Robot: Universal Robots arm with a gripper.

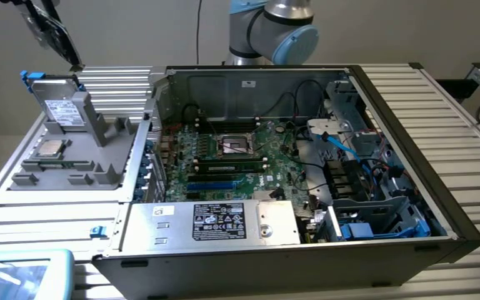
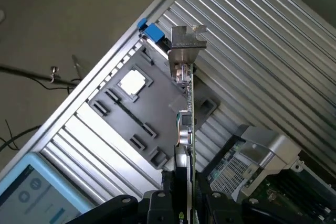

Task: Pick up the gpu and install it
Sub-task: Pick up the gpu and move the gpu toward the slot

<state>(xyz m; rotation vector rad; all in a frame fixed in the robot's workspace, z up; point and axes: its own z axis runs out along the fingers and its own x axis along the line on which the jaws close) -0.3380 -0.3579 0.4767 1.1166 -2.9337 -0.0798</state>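
The gpu (image 2: 190, 109) appears edge-on in the wrist view, a thin green board with its silver metal bracket (image 2: 185, 45) at the far end. My gripper (image 2: 186, 200) is shut on the card's near end, with black fingers (image 2: 169, 195) on either side of it. The card hangs in the air above the grey parts fixture (image 2: 126, 124). In the exterior view the held gpu (image 1: 55, 31) is a dark shape at the top of the exterior view's left, above the fixture (image 1: 73, 159). The open computer case (image 1: 407, 156) with its green motherboard (image 1: 227, 156) lies to the exterior view's right.
On the fixture are a silver processor (image 1: 48, 148) and an upright silver white-labelled drive (image 1: 63, 111). A power supply box (image 1: 215, 222) sits at the case's near side, with cables and drive cages (image 1: 365, 200) on the exterior view's right. A tablet screen (image 1: 15, 275) lies at the near corner.
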